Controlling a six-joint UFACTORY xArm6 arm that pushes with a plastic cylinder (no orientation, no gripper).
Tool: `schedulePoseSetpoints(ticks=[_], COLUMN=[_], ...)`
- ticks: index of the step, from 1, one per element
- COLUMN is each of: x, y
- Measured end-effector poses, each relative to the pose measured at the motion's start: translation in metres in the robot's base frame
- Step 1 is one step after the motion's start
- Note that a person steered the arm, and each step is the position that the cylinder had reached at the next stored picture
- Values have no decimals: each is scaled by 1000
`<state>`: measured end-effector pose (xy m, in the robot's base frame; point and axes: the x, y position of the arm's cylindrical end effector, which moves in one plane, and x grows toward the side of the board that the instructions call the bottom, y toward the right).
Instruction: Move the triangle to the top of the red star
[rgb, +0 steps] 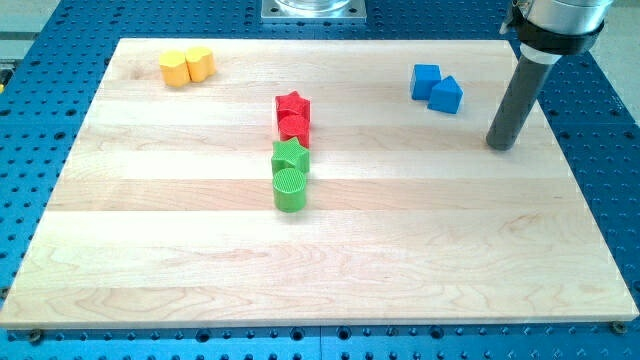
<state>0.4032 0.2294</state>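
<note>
The blue triangle (447, 94) lies at the view's upper right, touching a blue cube (426, 81) on its left. The red star (292, 105) sits near the board's middle top, with a red round block (293, 128) right below it. My tip (501, 144) rests on the board to the right of and slightly below the blue triangle, about a block's width away and not touching it. The rod rises up and to the right out of the view's top.
A green star (290, 156) and a green cylinder (289, 189) continue the column below the red blocks. Two yellow blocks (186, 66) sit together at the upper left. The wooden board (320, 270) lies on a blue perforated table.
</note>
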Motion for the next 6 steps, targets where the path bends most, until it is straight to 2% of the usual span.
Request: schedulePoseSetpoints(ticks=[1,2,3,4,5,6], x=[0,-58,-53,-49,-35,-56], y=[2,-30,-22,-82,-39,-32])
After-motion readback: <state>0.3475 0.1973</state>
